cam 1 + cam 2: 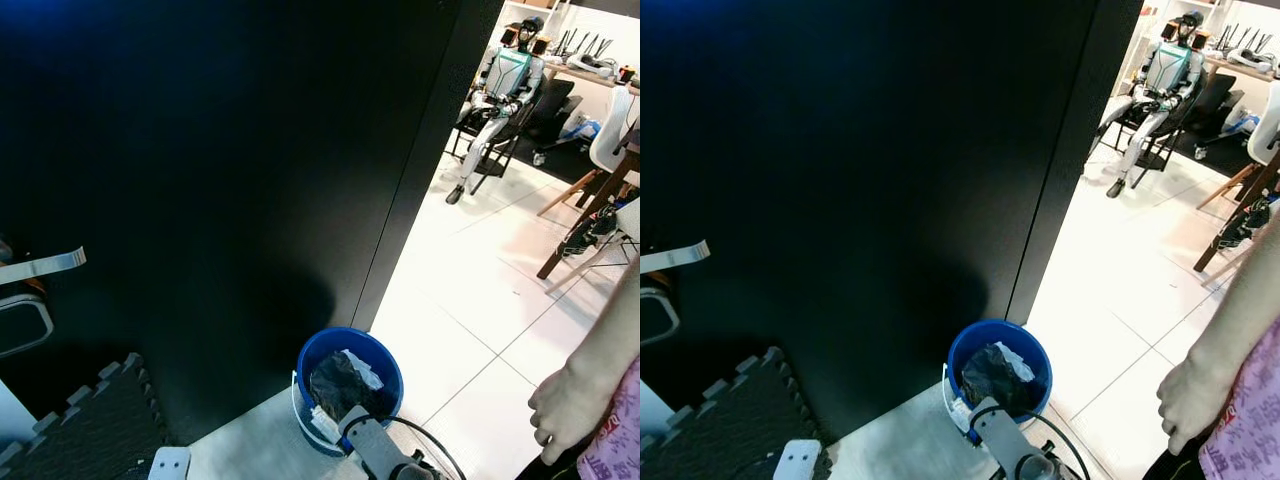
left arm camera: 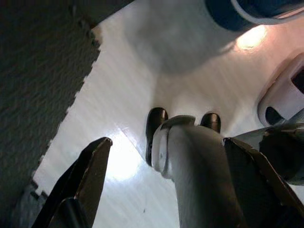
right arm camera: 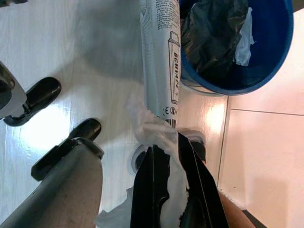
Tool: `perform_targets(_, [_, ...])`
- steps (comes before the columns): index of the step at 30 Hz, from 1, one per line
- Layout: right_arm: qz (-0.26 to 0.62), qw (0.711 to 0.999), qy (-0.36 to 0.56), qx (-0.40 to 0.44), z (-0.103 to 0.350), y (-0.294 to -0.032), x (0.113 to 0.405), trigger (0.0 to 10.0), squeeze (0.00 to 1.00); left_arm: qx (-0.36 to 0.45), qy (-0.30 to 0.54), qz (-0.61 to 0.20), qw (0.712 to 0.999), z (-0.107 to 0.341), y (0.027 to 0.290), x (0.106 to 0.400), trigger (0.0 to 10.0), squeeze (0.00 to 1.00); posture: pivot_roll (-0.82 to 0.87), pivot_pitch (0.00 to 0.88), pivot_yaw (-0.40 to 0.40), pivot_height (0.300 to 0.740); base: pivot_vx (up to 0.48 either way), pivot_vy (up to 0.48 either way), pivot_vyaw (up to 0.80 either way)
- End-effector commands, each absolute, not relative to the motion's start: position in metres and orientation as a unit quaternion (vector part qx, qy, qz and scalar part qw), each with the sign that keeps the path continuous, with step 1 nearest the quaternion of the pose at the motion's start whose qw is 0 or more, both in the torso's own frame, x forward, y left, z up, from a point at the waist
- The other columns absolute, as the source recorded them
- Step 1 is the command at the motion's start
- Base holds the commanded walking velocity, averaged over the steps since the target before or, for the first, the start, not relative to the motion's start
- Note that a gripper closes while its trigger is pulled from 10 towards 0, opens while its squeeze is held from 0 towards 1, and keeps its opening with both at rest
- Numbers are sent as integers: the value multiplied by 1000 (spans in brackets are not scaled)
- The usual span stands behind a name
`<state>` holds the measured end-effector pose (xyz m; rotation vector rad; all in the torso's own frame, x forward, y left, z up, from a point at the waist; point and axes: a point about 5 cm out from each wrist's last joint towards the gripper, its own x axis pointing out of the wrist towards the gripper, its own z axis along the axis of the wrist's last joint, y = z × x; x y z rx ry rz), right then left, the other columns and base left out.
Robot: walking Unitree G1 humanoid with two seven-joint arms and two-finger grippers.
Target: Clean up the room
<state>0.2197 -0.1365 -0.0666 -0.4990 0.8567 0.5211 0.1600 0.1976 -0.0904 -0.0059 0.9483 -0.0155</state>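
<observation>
Here, in the left eye view, the round blue plastic bucket [image 1: 349,385] with its crumpled black bin liner [image 1: 338,386] stands on the white floor just beside the black wall panel [image 1: 230,180]; the right arm [image 1: 375,447] reaches toward its near rim, its fingers cut off at the frame edge. A person's hand [image 1: 568,400] hangs nearby on the right (best to keep the swing clear of it).

The right eye view repeats this, with a seated humanoid robot [image 1: 1162,85] well apart in the background.

In the left wrist view the left gripper [image 2: 166,161] hangs idle with fingers spread wide, holding nothing.

In the right wrist view the right gripper [image 3: 173,183] is clamped on a long white printed plastic wrapper [image 3: 160,71], whose far end lies at the bucket's rim, not yet inside. I judge the wrist should carry further over the opening before releasing; the fingertips themselves are buried in wrapper folds.
</observation>
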Motion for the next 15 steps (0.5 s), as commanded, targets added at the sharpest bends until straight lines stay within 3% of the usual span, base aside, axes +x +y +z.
perform_targets(1, [236,850,410,-232,-66,-140,221,10000,0,-4,453,-21,891,-90,192,162,10000,0,105,0,-123,740,330,0,0])
perform_targets(13, [243,850,413,-217,-68,-136,217,10000,0,9,434,-47,899,-84,187,176,10000,0,100,0,-115,740,411,0,0])
perform_targets(15, [244,849,418,-212,-69,-136,216,10000,0,15,435,-55,899,-84,186,176,10000,0,101,0,-117,740,420,0,-744])
